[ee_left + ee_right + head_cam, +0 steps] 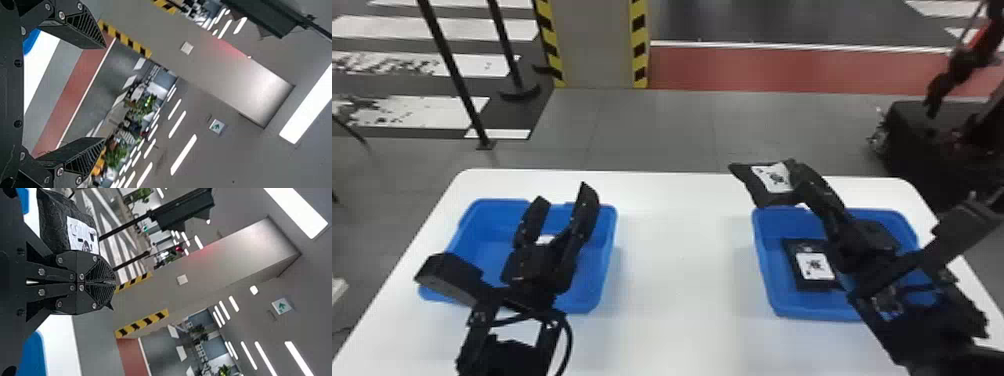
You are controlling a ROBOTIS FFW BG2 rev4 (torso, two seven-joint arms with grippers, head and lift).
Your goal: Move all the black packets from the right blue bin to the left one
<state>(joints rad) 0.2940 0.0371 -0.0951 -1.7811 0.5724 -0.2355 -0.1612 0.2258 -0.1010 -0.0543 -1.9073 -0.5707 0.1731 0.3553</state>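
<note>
In the head view my right gripper (797,172) is shut on a black packet (757,192) with a white label, held above the right blue bin's (768,272) far left corner. The right wrist view has the packet (55,225) beside the closed fingers of the right gripper (111,282). Another black packet (799,246) lies inside the right bin, partly behind the right arm. Over the left blue bin (604,265), my left gripper (563,192) stands open and empty; the left wrist view also has the left gripper (105,93) with its fingers apart. A small white patch (545,239) shows between those fingers, otherwise hidden.
Both bins stand on a white table (682,280), with a wide gap between them. Beyond its far edge are a pillar (597,45) with striped edges, black posts and, at the right, a dark object (912,130) on the floor.
</note>
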